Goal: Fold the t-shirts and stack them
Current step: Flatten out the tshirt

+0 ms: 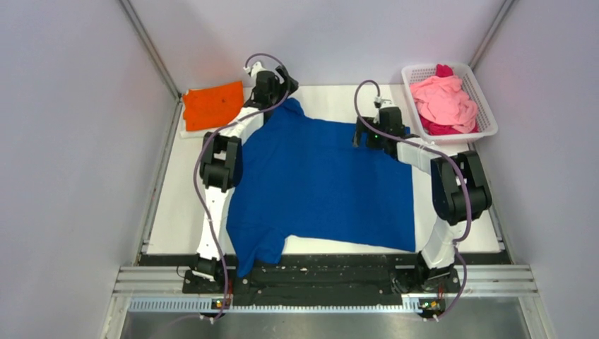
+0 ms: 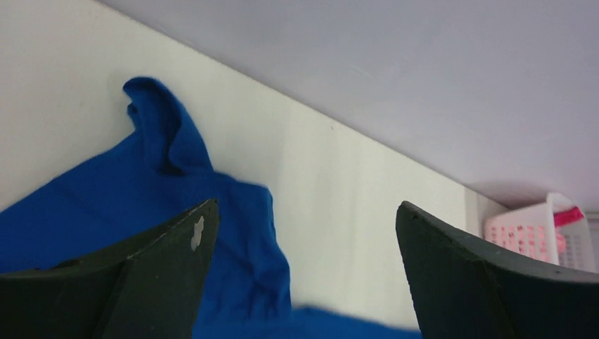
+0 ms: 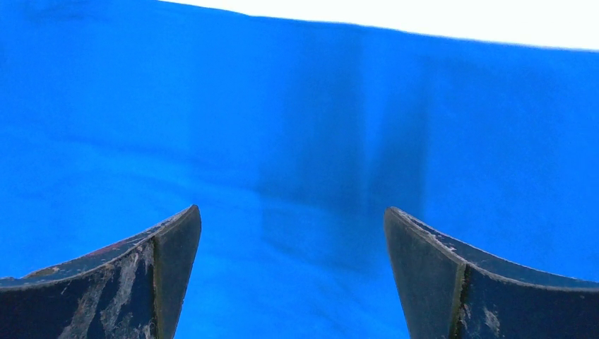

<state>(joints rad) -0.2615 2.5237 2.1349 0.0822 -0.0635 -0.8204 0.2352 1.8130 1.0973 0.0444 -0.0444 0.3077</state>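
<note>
A royal-blue t-shirt (image 1: pixel 318 183) lies spread open over the middle of the white table (image 1: pixel 339 99), with no print showing. A rumpled sleeve (image 2: pixel 162 141) sticks out at its far left corner. My left gripper (image 1: pixel 281 97) hovers open by that sleeve, its jaws (image 2: pixel 305 205) wide apart and holding nothing. My right gripper (image 1: pixel 362 135) is open too, low over the shirt's far right edge; only blue cloth (image 3: pixel 282 106) shows between its fingers (image 3: pixel 291 209). An orange t-shirt (image 1: pixel 212 104) lies folded at the far left corner. Pink and magenta t-shirts (image 1: pixel 445 102) are piled in a basket.
The white mesh basket (image 1: pixel 489 120) stands at the far right corner and also shows in the left wrist view (image 2: pixel 526 236). Grey walls close in on three sides. The shirt's near left sleeve (image 1: pixel 251 258) hangs over the table's front edge by the arm bases.
</note>
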